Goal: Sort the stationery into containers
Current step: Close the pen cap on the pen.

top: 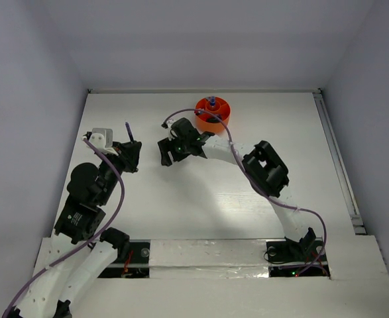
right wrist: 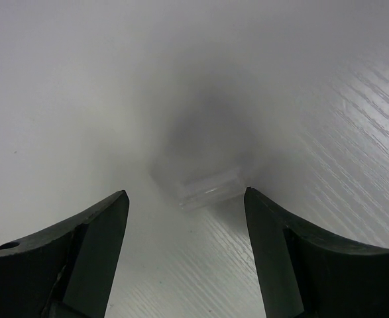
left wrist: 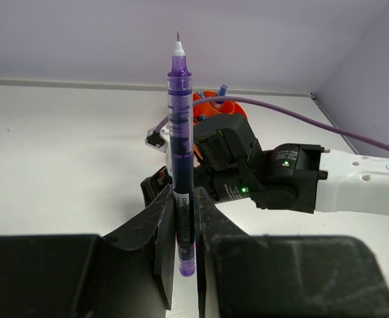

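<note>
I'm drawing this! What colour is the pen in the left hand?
The pen is purple with a white tip, clearest in the left wrist view.

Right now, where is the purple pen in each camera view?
Top external: the purple pen is left of centre, at the tip of the left arm.
Left wrist: the pen is at centre, upright, clamped between the left fingers.
Right wrist: not in it.
Shared landmark: the orange tub, visible in the top external and left wrist views.
</note>
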Available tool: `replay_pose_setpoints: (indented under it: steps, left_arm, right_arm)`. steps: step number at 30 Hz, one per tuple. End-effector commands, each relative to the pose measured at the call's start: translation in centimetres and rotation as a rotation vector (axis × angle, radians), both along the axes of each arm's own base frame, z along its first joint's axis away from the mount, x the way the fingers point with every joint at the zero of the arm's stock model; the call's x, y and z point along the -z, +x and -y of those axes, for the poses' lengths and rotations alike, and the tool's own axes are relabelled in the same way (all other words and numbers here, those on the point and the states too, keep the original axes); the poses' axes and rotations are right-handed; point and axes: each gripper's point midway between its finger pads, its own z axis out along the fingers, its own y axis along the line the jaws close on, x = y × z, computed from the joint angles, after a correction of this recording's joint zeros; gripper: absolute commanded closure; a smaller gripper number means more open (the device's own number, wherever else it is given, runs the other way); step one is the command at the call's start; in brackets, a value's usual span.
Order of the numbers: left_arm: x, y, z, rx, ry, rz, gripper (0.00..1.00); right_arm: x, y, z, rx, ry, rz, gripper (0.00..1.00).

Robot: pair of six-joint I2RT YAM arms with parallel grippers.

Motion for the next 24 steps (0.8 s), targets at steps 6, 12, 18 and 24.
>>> replay_pose_setpoints:
  steps: [6, 12, 18, 24]
  left_arm:
    - [-0.9, 0.4, 0.1, 0.002, -0.016, 0.038, 1.0]
    - [-0.9, 0.5, 0.1, 0.005, -0.017, 0.038, 1.0]
    - [-0.9, 0.5, 0.1, 0.009, -0.018, 0.038, 1.0]
    - [-0.9, 0.5, 0.3, 0.022, -0.019, 0.037, 1.0]
  right_arm:
    - [0.9, -0.7, -1.8, -0.066, 0.05, -0.068, 0.26]
    - [1.1, -1.2, -2.0, -0.091, 0.039, -0.058, 0.33]
    - [1.3, 0.2, -0.4, -0.014, -0.067, -0.025, 0.26]
    - [0.4, -0.4, 0.6, 0.069, -0.137, -0.011, 0.27]
